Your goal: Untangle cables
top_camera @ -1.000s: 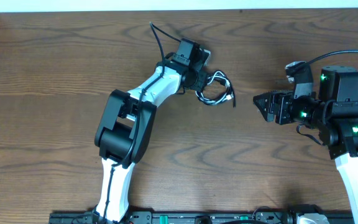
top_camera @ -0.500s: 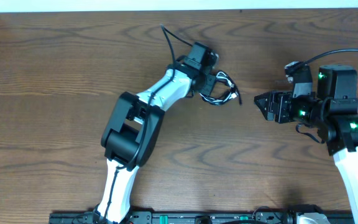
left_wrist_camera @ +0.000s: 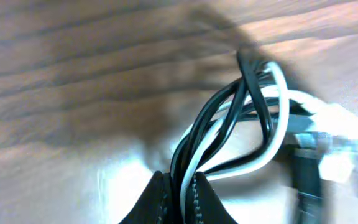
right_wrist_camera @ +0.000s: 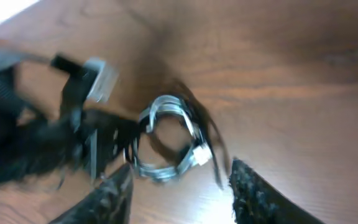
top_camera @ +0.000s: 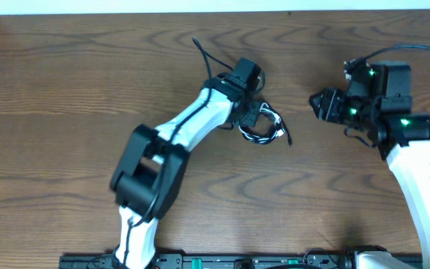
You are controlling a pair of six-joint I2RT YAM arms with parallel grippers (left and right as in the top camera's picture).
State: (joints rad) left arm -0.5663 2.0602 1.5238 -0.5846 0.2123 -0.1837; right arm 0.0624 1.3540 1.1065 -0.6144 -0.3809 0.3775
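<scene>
The cables [top_camera: 262, 128], a small loose coil of black and white cords near the middle of the table [top_camera: 66, 90], sit clamped in my left claw [left_wrist_camera: 180, 190], while my blurred right claw [right_wrist_camera: 180, 193] seems parted, holding nothing.

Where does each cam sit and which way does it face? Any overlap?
Overhead: fixed above the table, looking straight down; both arms show, left tool at the cables, right tool apart from them.
Left wrist: on the left arm, looking along its tool at the tabletop; own fingertips shut on the black and white cables.
Right wrist: on the right arm, facing the cables and the left tool; own fingers open at the bottom edge.
Shared: all three show the cables; overhead and right wrist both show the left tool.
</scene>
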